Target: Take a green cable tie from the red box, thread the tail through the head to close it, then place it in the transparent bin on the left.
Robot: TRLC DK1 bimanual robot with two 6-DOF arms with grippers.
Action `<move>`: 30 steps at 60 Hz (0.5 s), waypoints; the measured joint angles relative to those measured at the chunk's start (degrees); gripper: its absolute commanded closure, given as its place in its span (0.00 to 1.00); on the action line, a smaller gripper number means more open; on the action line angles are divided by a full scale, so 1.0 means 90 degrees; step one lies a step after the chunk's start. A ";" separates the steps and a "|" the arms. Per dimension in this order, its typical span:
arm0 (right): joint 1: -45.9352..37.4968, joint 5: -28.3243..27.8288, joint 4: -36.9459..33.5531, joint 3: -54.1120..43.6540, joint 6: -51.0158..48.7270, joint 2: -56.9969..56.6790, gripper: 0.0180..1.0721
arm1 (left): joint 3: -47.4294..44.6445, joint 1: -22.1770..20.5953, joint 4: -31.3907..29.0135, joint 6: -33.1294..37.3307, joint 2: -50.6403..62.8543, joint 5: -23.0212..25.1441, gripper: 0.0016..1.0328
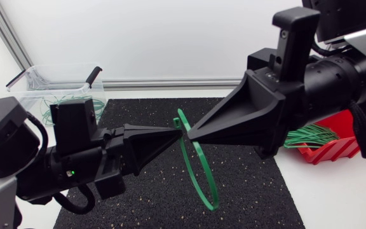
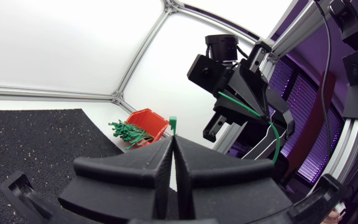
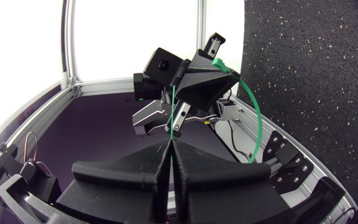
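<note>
Head view: my left end effector (image 1: 178, 130) and right end effector (image 1: 190, 133) meet tip to tip above the black mat (image 1: 246, 184). The green tie (image 1: 198, 156) hangs below them as a loop, clear of the worktop. The red box (image 1: 335, 149) with spare ties sits behind my right arm, and the bin (image 1: 56, 83) is at the far left, already holding a few.

Left wrist view: the left fingers are pressed together with no gap, pinching a thick green stub (image 2: 173, 122), which I take to be the head end.

Right wrist view: the right fingers are likewise fully closed, on a thin green strand whose free end sticks up past them, while the rest of the tie arcs off to one side (image 3: 258, 118).

I judge this to be the threading step, with the tail apparently not yet through the head; I can't see the head well enough to be sure. Next, I'd line the tail up with the head, thread it in and pull it through, free the right grip, and swing the left arm over the bin before letting go.
</note>
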 measured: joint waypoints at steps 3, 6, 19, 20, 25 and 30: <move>0.0005 0.0036 -0.0095 0.0029 0.0002 -0.0095 0.95 | 0.0109 -0.0138 -0.0080 0.0000 -0.0044 -0.0121 0.96; 0.0024 0.0104 -0.0192 0.0044 0.0007 -0.0192 0.95 | 0.0216 -0.0301 -0.0170 0.0000 -0.0090 -0.0231 0.96; 0.0078 0.0265 -0.0546 0.0175 0.0032 -0.0661 0.95 | 0.0517 -0.0702 -0.0539 0.0005 -0.0311 -0.0670 0.96; 0.0080 0.0274 -0.0576 0.0189 0.0046 -0.0699 0.95 | 0.0532 -0.0716 -0.0578 0.0002 -0.0335 -0.0690 0.96; 0.0087 0.0313 -0.0658 0.0255 0.0049 -0.0891 0.95 | 0.0573 -0.0789 -0.0738 0.0002 -0.0510 -0.0831 0.96; 0.0121 0.0374 -0.0782 0.0306 0.0051 -0.1032 0.95 | 0.0578 -0.0845 -0.0928 0.0005 -0.0750 -0.0940 0.96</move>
